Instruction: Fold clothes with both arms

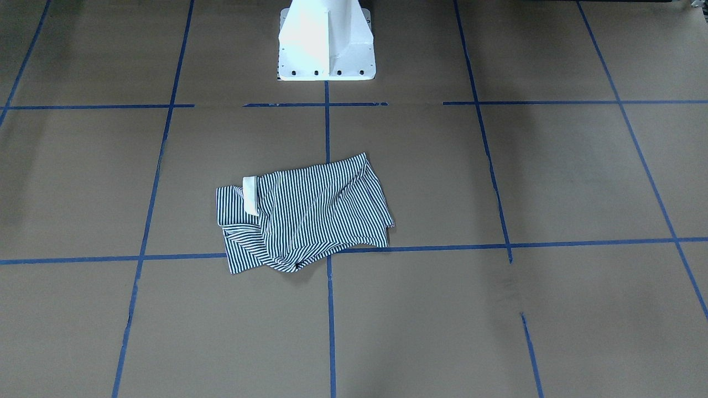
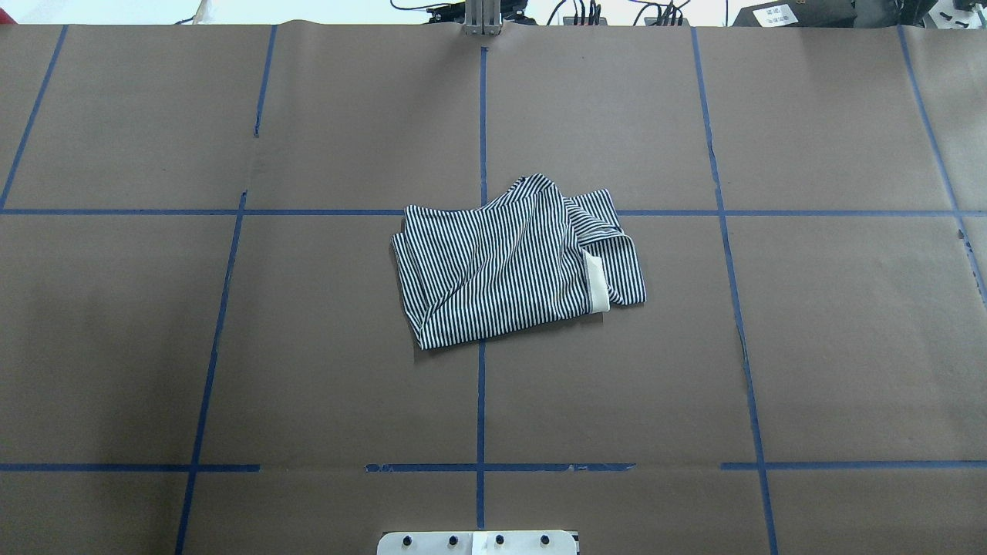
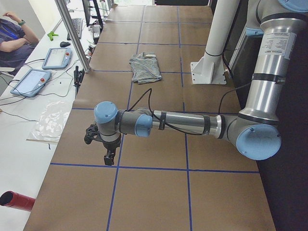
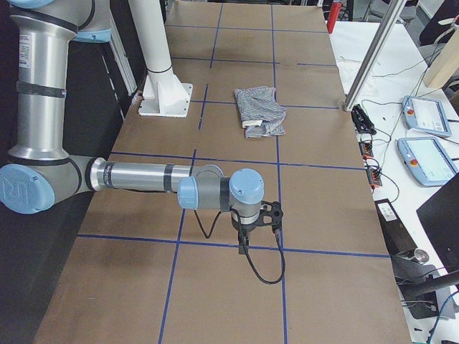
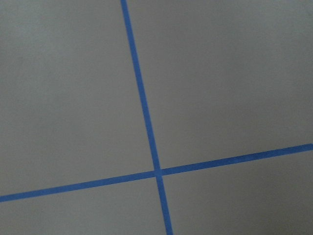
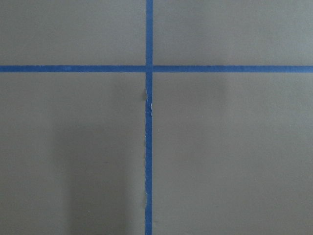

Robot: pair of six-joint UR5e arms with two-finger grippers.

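Nothing legible — the white label (image 2: 773,13) carries print too small.

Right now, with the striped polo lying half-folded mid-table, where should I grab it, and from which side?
On the polo shirt, probably the straight, collarless end on the robot's left: pinch its near corner and far corner, coming in from the left. That edge lies flat on the paper; the cream collar end is bunched with overlapping layers.
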